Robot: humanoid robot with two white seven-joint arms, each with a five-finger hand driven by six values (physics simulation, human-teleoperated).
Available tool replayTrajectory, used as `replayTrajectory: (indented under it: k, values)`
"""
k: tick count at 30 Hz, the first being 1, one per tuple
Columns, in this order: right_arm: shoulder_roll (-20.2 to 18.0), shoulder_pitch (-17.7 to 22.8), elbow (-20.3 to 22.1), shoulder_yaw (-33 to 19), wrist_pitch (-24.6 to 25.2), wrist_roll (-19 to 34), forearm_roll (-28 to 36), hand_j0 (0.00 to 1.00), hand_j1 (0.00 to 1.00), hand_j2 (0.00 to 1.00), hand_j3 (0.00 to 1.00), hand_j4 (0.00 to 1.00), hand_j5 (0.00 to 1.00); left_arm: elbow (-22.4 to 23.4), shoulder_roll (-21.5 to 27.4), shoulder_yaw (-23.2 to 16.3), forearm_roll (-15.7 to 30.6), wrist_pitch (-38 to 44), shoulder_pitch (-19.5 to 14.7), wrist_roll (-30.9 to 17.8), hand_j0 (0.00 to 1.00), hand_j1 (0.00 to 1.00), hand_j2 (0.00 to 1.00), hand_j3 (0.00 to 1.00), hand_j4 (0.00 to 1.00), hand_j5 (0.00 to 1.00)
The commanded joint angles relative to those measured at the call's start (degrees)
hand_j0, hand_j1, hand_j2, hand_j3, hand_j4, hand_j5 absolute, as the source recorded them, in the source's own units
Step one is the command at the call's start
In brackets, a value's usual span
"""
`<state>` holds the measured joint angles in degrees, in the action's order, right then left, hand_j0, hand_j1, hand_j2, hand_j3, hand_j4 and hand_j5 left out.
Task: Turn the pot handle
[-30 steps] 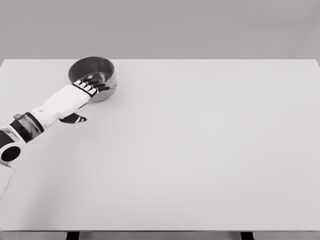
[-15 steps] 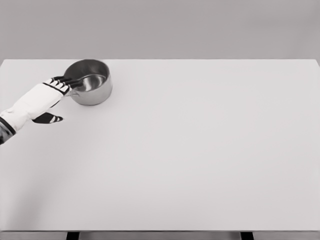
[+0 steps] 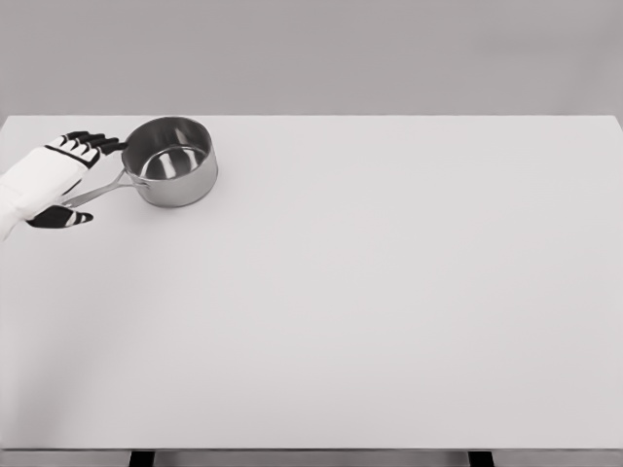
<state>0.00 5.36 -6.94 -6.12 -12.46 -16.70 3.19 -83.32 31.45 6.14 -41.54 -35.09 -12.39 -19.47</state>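
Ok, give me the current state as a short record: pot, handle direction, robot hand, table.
pot: steel saucepan, upright, far-left part of the table
handle: long metal handle, points left and slightly toward the robot
left robot hand: at the left edge, over the handle's end, fingers extended toward the pot rim; grasp not clear
right robot hand: not in view
table: white tabletop
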Motion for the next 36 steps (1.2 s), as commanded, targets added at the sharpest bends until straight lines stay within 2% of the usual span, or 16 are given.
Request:
replayTrajectory:
  k: [1,4,7,8,9,16,19,27,31,34,36]
  values:
    - [0.0,0.0,0.0,0.0,0.0,0.0,0.1,1.0,1.0,1.0,1.0,1.0,1.0,-0.2,-0.6,-0.6,2.3,0.1,-0.3,0.6,1.0,1.0,1.0,1.0,1.0,1.0]
    - [0.0,0.0,0.0,0.0,0.0,0.0,0.1,1.0,1.0,1.0,1.0,1.0,1.0,-0.1,-0.7,-0.7,2.1,0.1,-1.2,0.7,1.0,1.0,1.0,1.0,1.0,1.0]
    - [0.0,0.0,0.0,0.0,0.0,0.0,0.1,1.0,1.0,1.0,1.0,1.0,1.0,2.6,-2.6,-5.6,1.0,0.1,-4.3,0.6,1.0,1.0,1.0,1.0,1.0,1.0]
    - [0.0,0.0,0.0,0.0,0.0,0.0,0.1,1.0,1.0,1.0,1.0,1.0,1.0,4.1,-3.7,-5.5,-1.9,0.1,-5.3,0.8,1.0,1.0,1.0,1.0,1.0,1.0]
    - [0.0,0.0,0.0,0.1,0.0,0.0,0.1,1.0,1.0,1.0,1.0,1.0,1.0,4.5,-4.5,-5.6,-2.7,0.1,-5.5,0.8,1.0,1.0,1.0,1.0,1.0,1.0]
    - [0.0,0.0,0.0,0.0,0.0,0.0,0.1,1.0,1.0,1.0,1.0,1.0,1.0,4.5,-4.1,-5.0,-2.7,0.1,-4.8,1.0,1.0,1.0,1.0,1.0,1.0,1.0]
    - [0.0,0.0,0.0,0.0,0.0,0.0,0.1,1.0,1.0,1.0,1.0,1.0,1.0,4.7,-4.0,-5.0,-2.8,0.1,-4.7,2.9,1.0,1.0,1.0,1.0,1.0,1.0]
    - [0.0,0.0,0.0,0.0,0.0,0.0,0.2,1.0,1.0,1.0,1.0,1.0,1.0,7.8,-3.4,-4.9,-4.0,0.1,-5.0,5.1,1.0,1.0,1.0,1.0,1.0,1.0]
    - [0.0,0.0,0.0,0.0,0.0,0.0,0.1,1.0,1.0,1.0,1.0,1.0,1.0,8.3,-2.5,-3.8,-4.0,0.1,-4.8,5.2,1.0,1.0,1.0,1.0,1.0,1.0]
    - [0.0,0.0,0.0,0.1,0.0,0.0,0.1,1.0,1.0,1.0,1.0,1.0,1.0,10.4,-2.4,-3.5,-4.0,0.1,-5.2,5.2,1.0,1.0,1.0,1.0,1.0,1.0]
    - [0.0,0.0,0.0,0.0,0.0,0.0,0.1,1.0,1.0,1.0,1.0,1.0,1.0,10.5,-1.4,-1.5,-4.0,0.1,-4.9,5.2,1.0,1.0,1.0,1.0,1.0,1.0]
